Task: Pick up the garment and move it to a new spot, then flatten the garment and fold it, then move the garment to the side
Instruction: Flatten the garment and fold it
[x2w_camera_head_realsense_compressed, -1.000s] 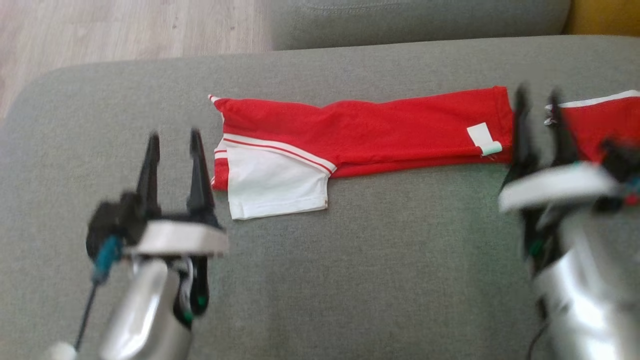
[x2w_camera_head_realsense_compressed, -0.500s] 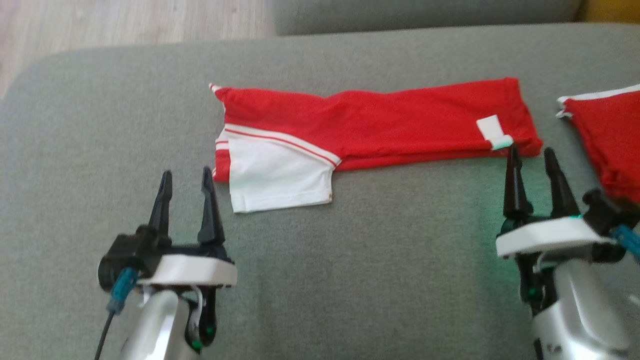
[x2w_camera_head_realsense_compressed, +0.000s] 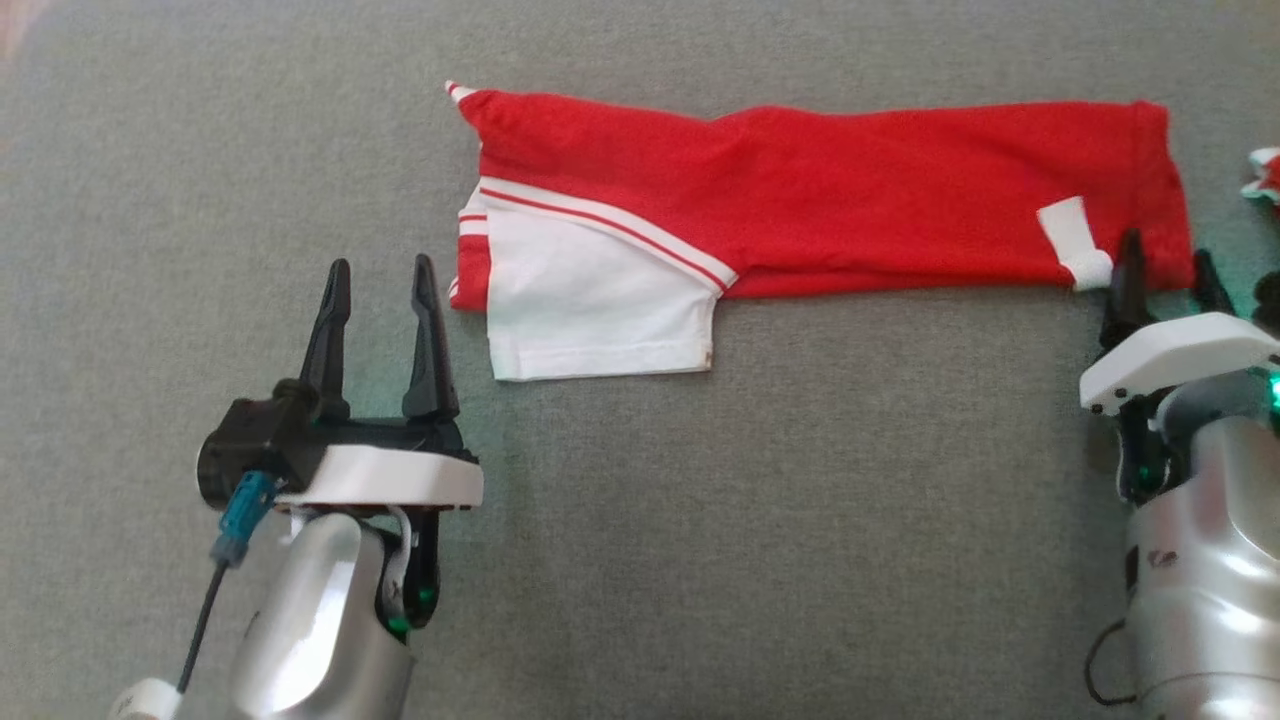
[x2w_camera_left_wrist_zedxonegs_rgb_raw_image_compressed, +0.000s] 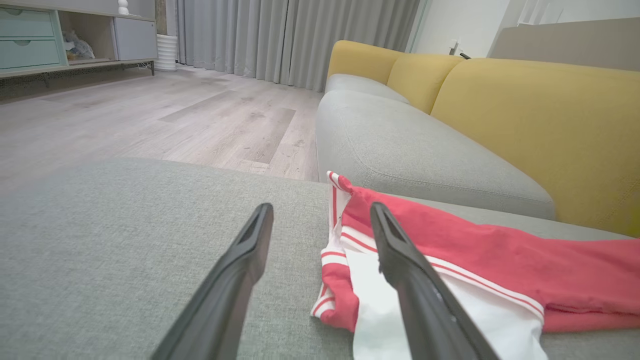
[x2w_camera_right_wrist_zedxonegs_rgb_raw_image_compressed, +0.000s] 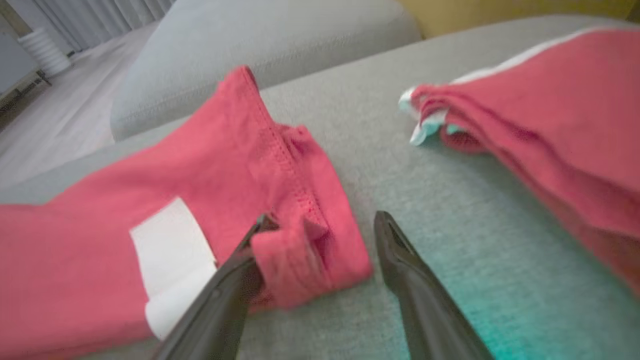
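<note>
The garment (x2w_camera_head_realsense_compressed: 850, 200) is a red top folded into a long strip across the grey cushion, with a white sleeve (x2w_camera_head_realsense_compressed: 590, 310) at its left end and a white tag (x2w_camera_head_realsense_compressed: 1070, 240) near its right end. My left gripper (x2w_camera_head_realsense_compressed: 380, 268) stands open just left of the sleeve and apart from the cloth; in the left wrist view it (x2w_camera_left_wrist_zedxonegs_rgb_raw_image_compressed: 321, 207) points past the garment (x2w_camera_left_wrist_zedxonegs_rgb_raw_image_compressed: 490, 255). My right gripper (x2w_camera_head_realsense_compressed: 1165, 260) is open at the right end's near corner. In the right wrist view that corner (x2w_camera_right_wrist_zedxonegs_rgb_raw_image_compressed: 310, 255) lies between its open jaws (x2w_camera_right_wrist_zedxonegs_rgb_raw_image_compressed: 325, 220).
A second red piece of cloth (x2w_camera_right_wrist_zedxonegs_rgb_raw_image_compressed: 540, 110) lies on the cushion right of my right gripper, its tip at the head view's edge (x2w_camera_head_realsense_compressed: 1265, 175). Beyond are a grey sofa seat (x2w_camera_left_wrist_zedxonegs_rgb_raw_image_compressed: 400, 145), yellow backrests (x2w_camera_left_wrist_zedxonegs_rgb_raw_image_compressed: 540, 125) and wooden floor (x2w_camera_left_wrist_zedxonegs_rgb_raw_image_compressed: 150, 115).
The head camera has tilted down and closer, so the whole picture shifted. My right gripper came back toward me, then forward onto the garment's right corner. My left gripper came down beside the sleeve.
</note>
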